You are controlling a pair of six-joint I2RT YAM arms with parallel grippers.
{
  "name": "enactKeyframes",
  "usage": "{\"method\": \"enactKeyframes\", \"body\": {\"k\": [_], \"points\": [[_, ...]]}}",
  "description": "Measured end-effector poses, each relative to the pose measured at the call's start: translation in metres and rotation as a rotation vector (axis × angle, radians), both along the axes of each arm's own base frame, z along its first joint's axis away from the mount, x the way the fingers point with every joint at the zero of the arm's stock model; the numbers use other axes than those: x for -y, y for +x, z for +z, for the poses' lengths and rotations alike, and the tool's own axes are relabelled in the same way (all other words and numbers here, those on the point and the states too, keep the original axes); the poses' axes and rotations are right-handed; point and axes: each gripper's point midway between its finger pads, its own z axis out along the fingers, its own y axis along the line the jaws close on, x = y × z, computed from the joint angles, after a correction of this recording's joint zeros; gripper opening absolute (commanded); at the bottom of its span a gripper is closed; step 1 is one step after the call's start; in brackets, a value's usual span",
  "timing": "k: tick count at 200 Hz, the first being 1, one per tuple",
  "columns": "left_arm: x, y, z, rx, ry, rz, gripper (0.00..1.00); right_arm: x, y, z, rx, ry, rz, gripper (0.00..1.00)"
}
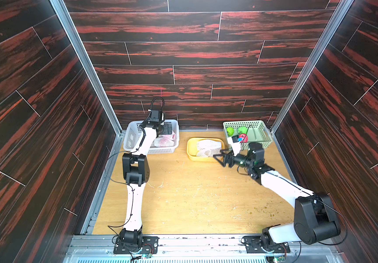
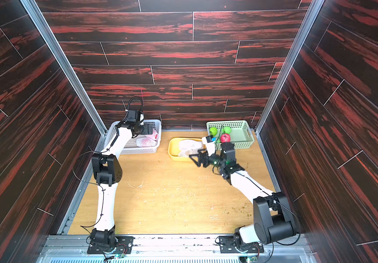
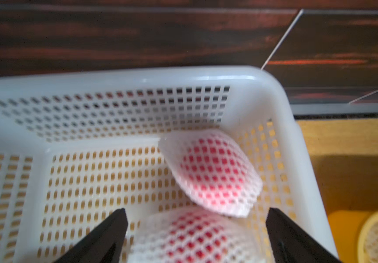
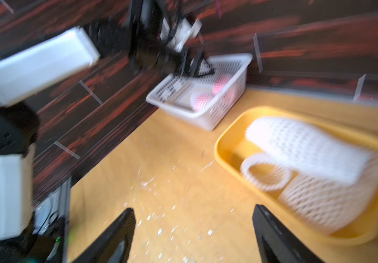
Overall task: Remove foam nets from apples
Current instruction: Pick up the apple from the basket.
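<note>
Fingers (image 3: 110, 236) of the left gripper (image 3: 197, 210), wide in the left wrist view, bracket a netted apple (image 3: 190, 239) in the white basket (image 3: 206, 75); closing on it looks next. Right wrist view: right gripper (image 4: 193, 209) wide, empty, beside the yellow tray (image 4: 220, 148) of foam nets (image 4: 308, 150). In both top views, bare apples (image 1: 230, 131) lie in the green basket (image 1: 258, 145), at the surface's far right corner.
</note>
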Motion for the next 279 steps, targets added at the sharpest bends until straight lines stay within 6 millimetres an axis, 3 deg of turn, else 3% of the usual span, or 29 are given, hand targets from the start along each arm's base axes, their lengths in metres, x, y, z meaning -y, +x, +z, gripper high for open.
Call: {"method": "enactKeyframes", "body": {"k": [24,57,137,195,279], "points": [[0.004,0.012,-0.012,-0.002,-0.013,-0.016,1.00,-0.004,-0.006,-0.003,0.018,0.020,0.016,0.84],[0.006,0.011,-0.031,-0.046,-0.060,0.010,1.00,-0.007,-0.005,0.011,0.081,0.051,0.026,0.84],[0.008,0.014,-0.032,-0.059,-0.231,0.158,1.00,-0.010,-0.007,0.024,0.139,0.082,0.052,0.84],[0.008,0.013,-0.058,-0.110,-0.269,0.211,1.00,-0.011,-0.010,0.026,0.151,0.089,0.066,0.84],[0.012,0.024,-0.070,-0.084,-0.296,0.207,1.00,-0.014,-0.014,0.033,0.167,0.115,0.096,0.84]]}}
